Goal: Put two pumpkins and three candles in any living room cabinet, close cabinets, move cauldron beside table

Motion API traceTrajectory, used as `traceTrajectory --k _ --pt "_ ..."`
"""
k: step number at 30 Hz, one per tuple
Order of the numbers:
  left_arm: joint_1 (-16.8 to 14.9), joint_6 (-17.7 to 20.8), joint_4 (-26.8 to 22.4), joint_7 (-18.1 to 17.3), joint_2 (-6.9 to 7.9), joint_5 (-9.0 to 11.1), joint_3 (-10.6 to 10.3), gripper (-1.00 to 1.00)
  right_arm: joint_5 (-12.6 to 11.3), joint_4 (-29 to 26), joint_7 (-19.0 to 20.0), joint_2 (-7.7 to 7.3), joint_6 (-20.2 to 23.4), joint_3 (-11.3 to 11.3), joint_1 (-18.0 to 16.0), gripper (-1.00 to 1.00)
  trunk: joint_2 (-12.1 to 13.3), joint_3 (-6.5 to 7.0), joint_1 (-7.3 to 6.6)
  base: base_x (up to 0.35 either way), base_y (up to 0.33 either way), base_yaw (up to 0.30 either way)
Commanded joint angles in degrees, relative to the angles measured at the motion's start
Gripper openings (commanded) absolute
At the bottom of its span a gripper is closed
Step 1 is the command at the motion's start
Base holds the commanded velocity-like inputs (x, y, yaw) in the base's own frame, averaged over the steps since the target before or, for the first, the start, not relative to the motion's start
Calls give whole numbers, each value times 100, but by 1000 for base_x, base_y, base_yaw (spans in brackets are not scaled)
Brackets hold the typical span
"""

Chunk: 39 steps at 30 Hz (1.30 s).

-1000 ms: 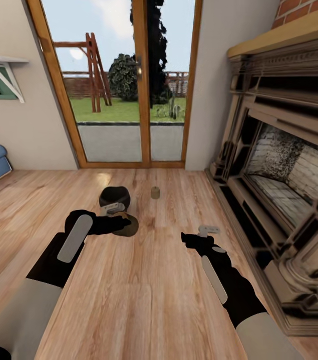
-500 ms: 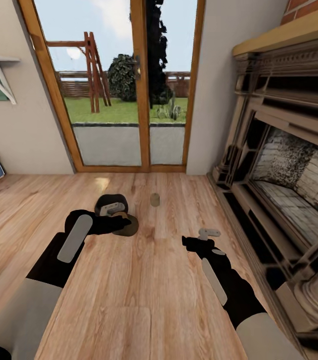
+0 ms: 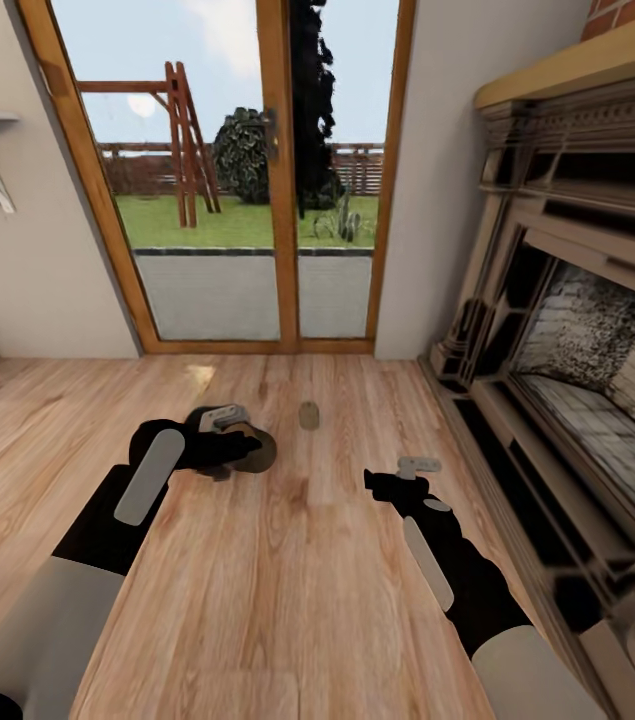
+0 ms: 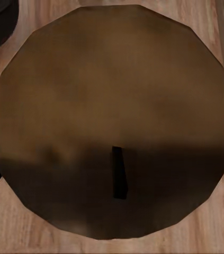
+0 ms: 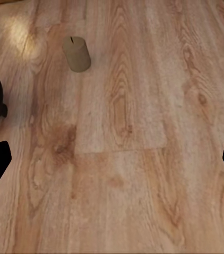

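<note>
Black-sleeved arms reach forward over the wooden floor (image 3: 287,600). The left gripper (image 3: 235,437) is closed on a brown candle (image 4: 114,119), seen end-on in the left wrist view, a broad disc with a dark wick, its long axis running along the fingers' line of sight. The right gripper (image 3: 417,466) carries nothing; its fingers stand wide apart, their dark tips at both edges of the right wrist view.

Directly beyond the held candle, partly hidden by the left gripper, sits the cauldron (image 3: 200,420) on the floor. A second candle (image 3: 309,415), pale olive and upright, stands on bare boards ahead, between the two grippers and clear of the cauldron. In the right wrist view it (image 5: 77,53) lies ahead of the open fingers and off to one side. Judgement: the free right arm is the one to take it, with a forward reach angled inward.

Farther back are the glazed patio door (image 3: 257,180) and, on the right, the fireplace (image 3: 577,330).
</note>
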Motion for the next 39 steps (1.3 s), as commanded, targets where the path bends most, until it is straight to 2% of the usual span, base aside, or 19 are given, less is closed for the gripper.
traceTrajectory --k 1,2,4,7,8,9,11,13,15,16,18,21,22,25,28,30,34,39 --pt "-1 -5 -3 0 0 11 0 -100 0 0 0 0 0 0 0 100 0 0 0 334 0 0" --pt "-1 -9 -4 0 0 11 9 -100 1 0 0 -1 0 0 0 100 0 0 0 334 0 0" --pt "-1 -17 -19 -8 16 13 211 -100 -24 37 -12 -1 7 5 0 100 0 0 0 334 0 0" --pt "-1 -27 -24 -77 131 24 780 -100 -31 134 -24 -7 24 -5 0 100 0 0 0 334 0 0" --pt "-1 -29 -26 -202 166 26 1066 -100 -33 175 -45 -9 30 -7 0 100 0 0 0 334 0 0" --pt "-4 -33 -29 -336 180 27 1232 -100 -33 204 -75 -6 32 -4 0 100 0 0 0 334 0 0" --pt "-12 -38 -38 -782 206 28 1492 -100 -32 289 -172 7 34 0 -6 100 0 0 0 334 0 0" --pt "-17 -40 -53 -1730 233 23 1681 -100 -30 418 -303 21 36 7 -38 100 0 0 0 334 0 0" --pt "-18 -46 -53 -2491 241 14 1726 -100 -33 501 -342 26 41 10 -61 100 0 0 0 334 0 0" --pt "-18 -48 -51 -3433 251 5 1756 -100 -31 571 -354 31 41 40 -73 100 0 0 0 335 0 0" --pt "-19 -49 -51 -4098 263 9 1750 -100 -33 685 -364 34 37 257 -136 100 0 0 0 335 0 0" --pt "-11 -49 -51 -4586 260 18 1731 -100 -34 792 -367 45 35 407 -154 100 0 0 0 335 0 0" --pt "-10 -45 -51 -4905 268 17 1731 -100 -34 842 -368 48 31 469 -160 100 0 0 0 335 0 0" --pt "1 -48 -32 -5510 308 11 1743 -100 -34 975 -369 56 28 568 -217 100 0 0 0 335 0 0" --pt "13 -49 -3 -5952 475 6 1748 -100 -31 1218 -369 112 25 631 -337 100 0 0 0 335 0 0" --pt "23 -48 8 -6189 643 10 1749 -100 -21 1701 -369 187 13 654 -555 100 0 0 0 335 0 0" --pt "25 -48 10 -6269 693 11 1772 -100 -10 2240 -363 221 -60 665 -784 100 0 0 0 335 0 0" --pt "26 -46 11 -6288 701 19 1784 -100 -8 2428 -360 227 -146 667 -873 100 0 0 0 335 0 0"
